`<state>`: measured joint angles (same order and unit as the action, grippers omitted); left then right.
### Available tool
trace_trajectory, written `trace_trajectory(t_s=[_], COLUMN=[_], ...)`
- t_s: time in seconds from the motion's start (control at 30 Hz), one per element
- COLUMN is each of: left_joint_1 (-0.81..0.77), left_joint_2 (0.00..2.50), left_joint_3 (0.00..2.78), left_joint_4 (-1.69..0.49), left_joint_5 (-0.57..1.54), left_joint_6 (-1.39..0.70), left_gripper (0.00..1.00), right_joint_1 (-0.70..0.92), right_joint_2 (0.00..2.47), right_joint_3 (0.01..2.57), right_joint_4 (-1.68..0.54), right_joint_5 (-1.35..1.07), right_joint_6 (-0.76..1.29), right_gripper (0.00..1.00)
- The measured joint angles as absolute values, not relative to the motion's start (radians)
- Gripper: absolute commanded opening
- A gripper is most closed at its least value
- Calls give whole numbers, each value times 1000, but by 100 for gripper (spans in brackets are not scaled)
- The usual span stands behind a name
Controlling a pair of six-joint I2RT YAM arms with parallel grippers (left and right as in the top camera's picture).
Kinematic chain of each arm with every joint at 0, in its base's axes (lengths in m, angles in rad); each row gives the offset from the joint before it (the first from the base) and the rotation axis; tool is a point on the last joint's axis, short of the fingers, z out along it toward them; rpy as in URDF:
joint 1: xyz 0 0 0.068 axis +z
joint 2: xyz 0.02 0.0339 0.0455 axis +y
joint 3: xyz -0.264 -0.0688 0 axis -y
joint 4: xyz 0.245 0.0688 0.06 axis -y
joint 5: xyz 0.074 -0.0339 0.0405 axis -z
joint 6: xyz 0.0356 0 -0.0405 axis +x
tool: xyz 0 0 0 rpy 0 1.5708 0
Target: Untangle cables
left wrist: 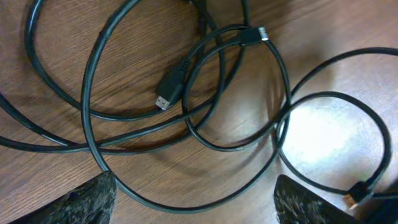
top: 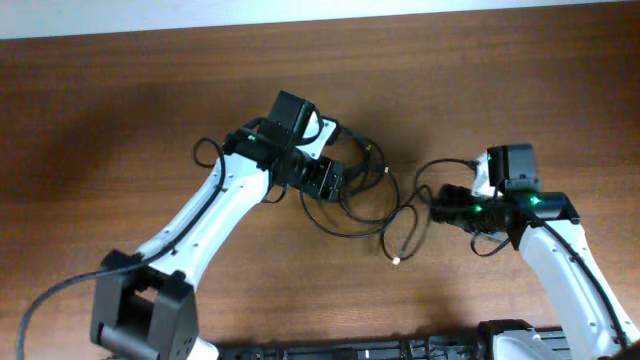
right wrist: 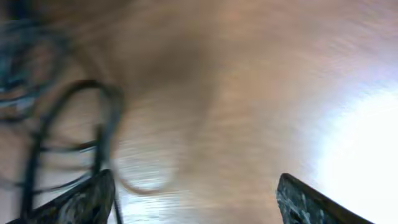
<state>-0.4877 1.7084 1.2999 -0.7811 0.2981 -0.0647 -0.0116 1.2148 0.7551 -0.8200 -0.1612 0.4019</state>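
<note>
We've got the cables (top: 360, 195) in a loose tangle mid-table (top: 120, 80), with open brown wood all around, most of it on the far side. Left gripper (top: 338, 182) hovers over the pile, jaws wide, gripping nothing. Right gripper (top: 443, 205) sits at the tangle's right edge, also spread wide and empty, though its view is blurry. One plug (left wrist: 171, 87) has lettering we can't read.
</note>
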Motion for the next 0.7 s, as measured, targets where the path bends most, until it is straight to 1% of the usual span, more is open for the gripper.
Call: trace_trajectory(t_s=[0.03,0.07,0.17,0.3,0.33,0.43,0.47,0.57,0.63,0.7], left_joint_1=[-488,-488,-488,-488,-488,-488,-488,-488,-488,-488], left_joint_2=[1723,1743,1758,1807,1820,1826,1826,1826,1826,1826], left_joint_3=[1300,1300,1300,1300,1300,1300,1300,1300,1300,1300], left_joint_4=[-780,-776,-774,-774,-774,-774,-774,-771,-770,-766], left_joint_5=[299,298,298,298,298,298,298,298,298,298], left_joint_6=[-76,-87,-106,-121,-128,-138,-140,-139,-140,-139], left_gripper=[82,82,82,81,87,92,92,92,92,92], right_joint_1=[-12,-12,-12,-12,-12,-12,-12,-12,-12,-12], right_joint_2=[1215,1215,1215,1215,1215,1215,1215,1217,1217,1217], right_joint_3=[756,756,756,756,756,756,756,752,756,755], right_joint_4=[-823,-807,-804,-816,-817,-818,-760,-601,-645,-791], right_joint_5=[-81,-43,-38,-220,-254,-376,-404,-383,-413,-448], right_joint_6=[464,500,535,542,541,539,539,539,539,538], right_gripper=[86,86,86,86,86,86,86,86,86,86])
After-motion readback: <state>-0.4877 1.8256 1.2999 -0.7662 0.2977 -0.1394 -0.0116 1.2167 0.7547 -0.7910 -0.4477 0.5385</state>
